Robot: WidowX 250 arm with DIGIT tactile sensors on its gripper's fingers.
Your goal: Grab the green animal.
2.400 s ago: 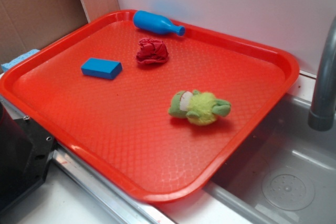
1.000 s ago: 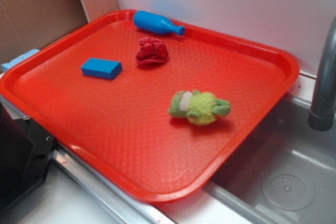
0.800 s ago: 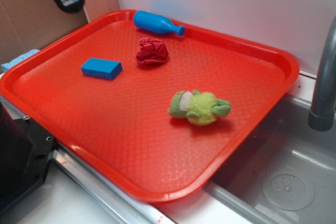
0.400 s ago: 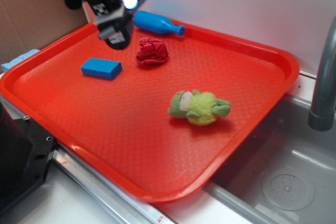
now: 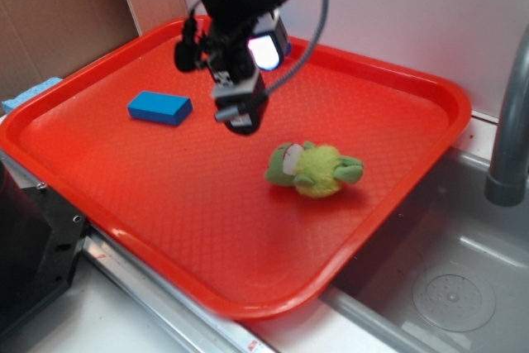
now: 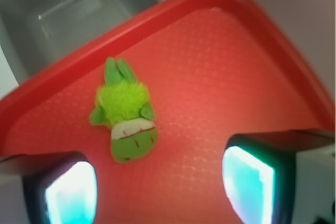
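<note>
Exterior view: the gripper (image 5: 240,113) hangs above the red tray (image 5: 430,93), left of and slightly farther back than the green animal (image 5: 314,169), not touching it. The green animal lies on its side at tray centre-right. Wrist view: fingers (image 6: 252,182) spread apart, nothing between them. A blue block (image 5: 159,107) sits far left.

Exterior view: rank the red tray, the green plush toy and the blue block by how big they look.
1. Red tray, by far the largest.
2. Green plush toy.
3. Blue block, clearly smaller; it lies farther back.
</note>
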